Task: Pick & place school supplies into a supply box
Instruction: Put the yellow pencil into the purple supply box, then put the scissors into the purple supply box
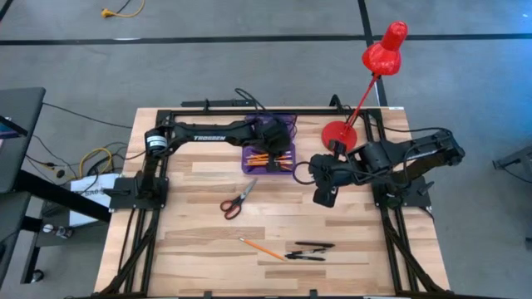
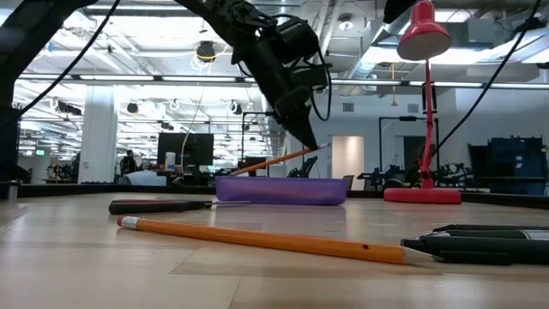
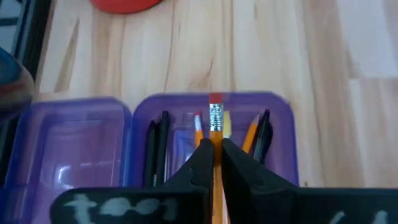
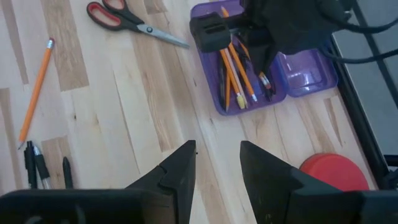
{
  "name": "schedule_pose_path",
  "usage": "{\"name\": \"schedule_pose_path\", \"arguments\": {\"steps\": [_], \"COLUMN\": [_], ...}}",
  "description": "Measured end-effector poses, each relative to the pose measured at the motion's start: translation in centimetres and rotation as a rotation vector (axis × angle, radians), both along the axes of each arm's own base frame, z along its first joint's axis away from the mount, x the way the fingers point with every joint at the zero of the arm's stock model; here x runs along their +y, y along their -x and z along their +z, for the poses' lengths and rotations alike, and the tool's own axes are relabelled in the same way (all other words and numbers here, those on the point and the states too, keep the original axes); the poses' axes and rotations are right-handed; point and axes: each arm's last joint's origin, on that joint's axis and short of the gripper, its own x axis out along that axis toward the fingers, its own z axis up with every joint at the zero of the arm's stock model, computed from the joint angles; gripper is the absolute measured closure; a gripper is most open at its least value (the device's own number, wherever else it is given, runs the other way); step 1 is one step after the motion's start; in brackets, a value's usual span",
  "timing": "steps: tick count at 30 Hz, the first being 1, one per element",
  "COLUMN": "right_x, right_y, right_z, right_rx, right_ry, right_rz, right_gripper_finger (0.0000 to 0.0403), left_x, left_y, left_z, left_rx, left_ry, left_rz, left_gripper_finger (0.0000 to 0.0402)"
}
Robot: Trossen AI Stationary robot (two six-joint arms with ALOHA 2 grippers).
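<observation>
Your left gripper (image 3: 214, 152) hangs over the purple supply box (image 1: 268, 156) at the table's far side, jaws clamped on an orange pencil (image 3: 215, 127). The step in hand is the drop: you need to lower, line the pencil up with those already inside, then release. Your right gripper (image 4: 217, 158) waits nearby, jaws apart and empty. Still on the table: the scissors (image 1: 238, 199), one pencil (image 1: 261, 247) and the pens (image 1: 309, 251). The left arm reads "TROSSEN".
</observation>
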Motion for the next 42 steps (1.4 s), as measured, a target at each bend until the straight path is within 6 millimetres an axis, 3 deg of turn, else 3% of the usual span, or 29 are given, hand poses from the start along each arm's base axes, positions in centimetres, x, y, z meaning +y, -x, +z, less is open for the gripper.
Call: {"name": "schedule_pose_path", "arguments": {"steps": [4, 14, 20, 24, 32, 36, 42], "right_x": [0.1, -0.2, -0.1, -0.1, -0.1, -0.1, 0.3], "right_y": [0.0, -0.1, 0.0, 0.0, -0.2, -0.4, -0.6], "right_z": [0.0, 0.0, 0.0, 0.0, 0.1, 0.2, 0.3], "right_rx": [-0.002, -0.004, -0.007, 0.000, -0.026, -0.044, -0.066], "right_ry": [0.000, 0.001, -0.008, -0.009, 0.005, 0.015, 0.013], "right_rz": [-0.001, -0.011, -0.023, -0.022, -0.005, 0.005, 0.024], "right_gripper_finger": [0.0283, 0.0283, 0.0283, 0.0283, 0.0283, 0.0283, 0.0283], "left_x": [0.3, 0.8, 0.4, -1.4, -7.3, -9.1, -10.9], "left_y": [0.3, 0.6, 1.0, 2.1, 5.1, 6.1, 8.5], "left_z": [-0.2, -0.3, 0.3, 1.7, 4.7, 4.7, 2.4], "left_rx": [0.032, 0.041, 0.043, 0.103, 0.274, 0.372, 0.480], "left_ry": [-0.019, 0.018, 0.083, 0.138, 0.129, 0.185, 0.224], "left_rz": [0.038, 0.086, 0.039, -0.023, -0.141, -0.142, -0.125], "left_gripper_finger": [0.0390, 0.0294, 0.0265, 0.0264, 0.0282, 0.0285, 0.0286]}}
